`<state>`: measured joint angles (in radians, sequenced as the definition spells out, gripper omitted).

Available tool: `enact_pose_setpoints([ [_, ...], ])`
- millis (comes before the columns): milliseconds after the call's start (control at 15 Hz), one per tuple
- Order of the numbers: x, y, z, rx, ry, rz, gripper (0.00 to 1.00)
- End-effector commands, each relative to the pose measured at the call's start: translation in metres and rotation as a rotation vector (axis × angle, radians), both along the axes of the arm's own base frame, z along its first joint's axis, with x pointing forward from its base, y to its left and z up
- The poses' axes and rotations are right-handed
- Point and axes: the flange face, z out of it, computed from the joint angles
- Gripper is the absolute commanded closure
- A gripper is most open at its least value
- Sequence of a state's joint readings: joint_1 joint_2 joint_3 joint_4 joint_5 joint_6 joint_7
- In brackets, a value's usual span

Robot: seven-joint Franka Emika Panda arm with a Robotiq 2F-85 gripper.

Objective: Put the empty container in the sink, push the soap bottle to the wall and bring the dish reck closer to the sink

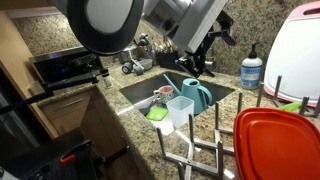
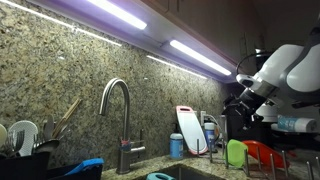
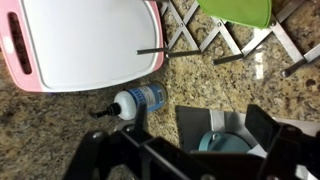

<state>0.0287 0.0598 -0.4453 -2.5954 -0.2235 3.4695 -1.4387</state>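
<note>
Speckled granite forms the counter (image 1: 60, 35) and the wall (image 2: 60, 80) behind the sink (image 1: 140, 92). The empty container (image 1: 180, 110) is seen among the crockery at the sink's near edge and appears to stand inside the basin, so that step is judged done. The soap bottle (image 1: 251, 70) stands on the counter beyond the sink's far corner, short of the wall, beside a white cutting board (image 3: 90, 40). In the wrist view the gripper (image 3: 190, 160) is held above the counter next to the sink with its jaws spread wide and nothing between them; the bottle (image 3: 140, 100) lies just ahead of it. The push of the bottle is therefore taken to be the step in hand. A descent beside the bottle on its sink side is called for, then a level shove toward the wall. The dish reck (image 1: 200, 145), beside the sink, is not yet moved.
</note>
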Motion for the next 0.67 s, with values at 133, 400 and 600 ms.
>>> enact_pose_setpoints([
  [133,-0.011,0.016,0.027,-0.102,-0.017,0.139,0.0],
  [400,-0.003,0.015,0.028,-0.118,-0.017,0.153,0.0],
  [600,-0.009,0.02,0.035,-0.123,-0.025,0.169,0.0],
])
